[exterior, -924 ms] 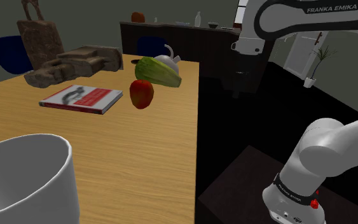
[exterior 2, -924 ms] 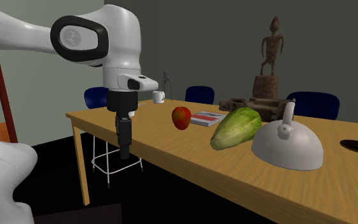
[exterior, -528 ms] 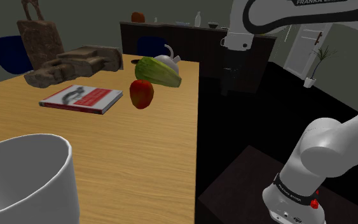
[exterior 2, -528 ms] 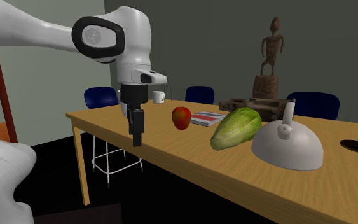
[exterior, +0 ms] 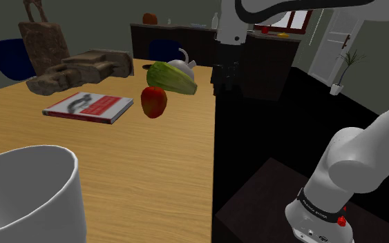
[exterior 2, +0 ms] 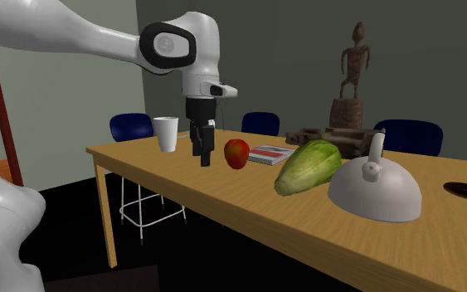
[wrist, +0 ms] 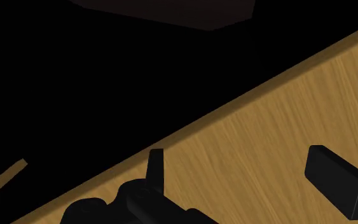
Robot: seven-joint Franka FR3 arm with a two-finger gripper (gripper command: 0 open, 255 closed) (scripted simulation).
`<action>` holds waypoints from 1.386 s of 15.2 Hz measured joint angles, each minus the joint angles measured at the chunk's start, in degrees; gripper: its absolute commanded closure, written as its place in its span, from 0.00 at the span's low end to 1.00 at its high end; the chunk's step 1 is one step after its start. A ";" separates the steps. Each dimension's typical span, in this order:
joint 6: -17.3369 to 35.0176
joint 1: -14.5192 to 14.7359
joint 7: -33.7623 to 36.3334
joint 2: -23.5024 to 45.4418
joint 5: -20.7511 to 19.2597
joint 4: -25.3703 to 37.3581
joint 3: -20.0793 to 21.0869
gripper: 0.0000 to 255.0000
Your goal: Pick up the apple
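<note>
Just past apple (exterior: 154,101), kettle (exterior: 180,66) half-hidden.

The arm has swung in and lifted. Its gripper (exterior 2: 202,158), which hung out in front of the wooden table (exterior 2: 248,207) with its tips below the tabletop, now hangs over the table's near edge, close to the apple (exterior 2: 236,153) on the second exterior view's left. In the shoulder view the gripper has slid left to the table's edge, and in the second exterior view a white cup (exterior 2: 166,133) that the arm used to hide now stands uncovered.
</note>
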 measured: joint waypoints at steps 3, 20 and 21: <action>-0.26 0.82 3.05 5.22 0.44 6.13 2.16 0.00; -10.85 8.02 18.41 39.78 -6.25 53.63 10.14 0.00; -10.28 8.04 18.46 39.83 -6.26 53.14 10.15 0.00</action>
